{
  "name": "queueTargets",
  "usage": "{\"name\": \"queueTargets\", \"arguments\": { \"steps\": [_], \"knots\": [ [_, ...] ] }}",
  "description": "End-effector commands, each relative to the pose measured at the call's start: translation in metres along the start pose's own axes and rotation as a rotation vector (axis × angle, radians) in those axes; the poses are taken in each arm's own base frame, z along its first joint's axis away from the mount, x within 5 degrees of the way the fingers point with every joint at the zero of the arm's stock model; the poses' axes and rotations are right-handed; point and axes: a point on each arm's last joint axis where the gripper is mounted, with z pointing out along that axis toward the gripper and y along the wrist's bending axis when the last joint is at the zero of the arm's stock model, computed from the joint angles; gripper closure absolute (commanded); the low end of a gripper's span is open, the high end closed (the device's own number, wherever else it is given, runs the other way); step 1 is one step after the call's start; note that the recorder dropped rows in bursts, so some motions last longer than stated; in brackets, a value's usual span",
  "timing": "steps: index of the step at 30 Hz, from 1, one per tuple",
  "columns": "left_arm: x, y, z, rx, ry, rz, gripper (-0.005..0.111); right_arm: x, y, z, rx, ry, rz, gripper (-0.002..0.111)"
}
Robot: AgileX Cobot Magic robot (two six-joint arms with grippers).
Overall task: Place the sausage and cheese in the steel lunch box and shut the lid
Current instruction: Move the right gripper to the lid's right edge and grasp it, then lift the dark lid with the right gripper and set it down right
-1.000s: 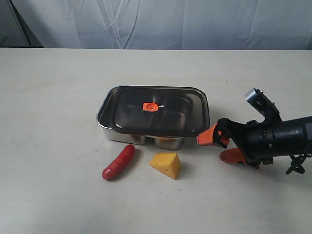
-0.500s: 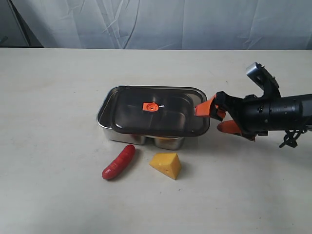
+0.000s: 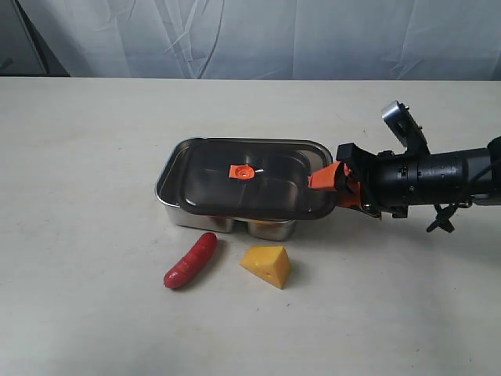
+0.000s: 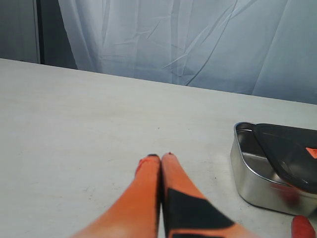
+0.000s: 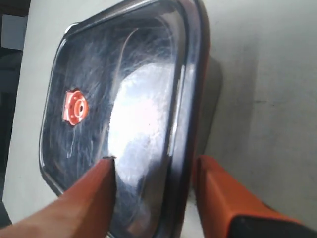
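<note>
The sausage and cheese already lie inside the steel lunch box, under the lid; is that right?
Not quite: the sausage and cheese lie on the table outside the steel lunch box, as the exterior view shows; the lid does rest on it.

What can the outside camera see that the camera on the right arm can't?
Only the exterior view shows the sausage and the cheese, lying on the table in front of the steel lunch box. Only the right wrist view shows, close up, the right pincer open with the edge of the lid between its fingers. Both show the lid, its orange valve tab and the right pincer.
</note>
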Motion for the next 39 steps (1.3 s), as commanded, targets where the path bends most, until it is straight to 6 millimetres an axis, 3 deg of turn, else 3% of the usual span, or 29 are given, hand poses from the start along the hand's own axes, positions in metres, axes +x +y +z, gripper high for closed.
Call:
{"name": "queueTargets", "arguments": {
  "steps": [1,4,8,12,26,30,35,39],
  "knots": [
    [0.001,0.000,0.000,0.008,0.000,0.004,0.107,-0.002,-0.004,0.002,0.000,-0.001,0.012,0.076],
    [0.001,0.000,0.000,0.008,0.000,0.004,0.107,-0.002,-0.003,0.002,-0.006,0.000,0.012,0.109],
    [0.001,0.000,0.000,0.008,0.000,0.004,0.107,0.001,0.012,0.001,-0.167,0.032,0.012,0.109],
    [0.001,0.000,0.000,0.008,0.000,0.004,0.107,0.000,0.038,-0.012,-0.344,0.037,-0.046,0.109],
    [0.001,0.000,0.000,0.008,0.000,0.004,0.107,-0.007,0.105,-0.065,-0.400,-0.132,-0.386,0.109],
    [0.001,0.000,0.000,0.008,0.000,0.004,0.107,-0.010,0.124,-0.090,-0.241,-0.283,-0.569,0.109],
    [0.001,0.000,0.000,0.008,0.000,0.004,0.107,-0.014,0.125,-0.134,0.293,-0.446,-0.796,0.109],
    [0.001,0.000,0.000,0.008,0.000,0.004,0.107,-0.012,0.131,-0.166,0.581,-0.514,-1.031,0.109]
  ]
}}
